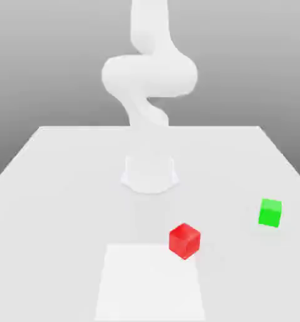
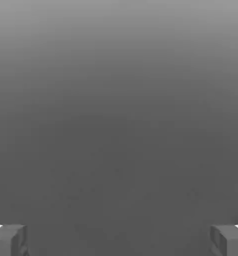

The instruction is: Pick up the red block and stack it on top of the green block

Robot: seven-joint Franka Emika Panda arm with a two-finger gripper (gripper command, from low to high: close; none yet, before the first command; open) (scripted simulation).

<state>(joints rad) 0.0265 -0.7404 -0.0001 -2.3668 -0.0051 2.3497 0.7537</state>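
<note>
The red block [image 1: 185, 240] is a small glossy cube on the white table [image 1: 64, 188], near the front and a little toward the exterior view's right. The green block [image 1: 270, 212] sits on the table further to the exterior view's right and slightly farther back, about two block widths away from the red one. In the hand view my gripper [image 2: 119, 241] is open. Its two grey fingertips [image 2: 8, 240] stand far apart, with nothing between them and plain grey background beyond. Neither block touches anything but the table.
The arm's white base [image 1: 150, 173] stands at the middle of the table, and its links [image 1: 149, 72] rise and curl above it. A paler rectangular patch [image 1: 152, 283] lies at the table's front, just to the exterior view's left of the red block.
</note>
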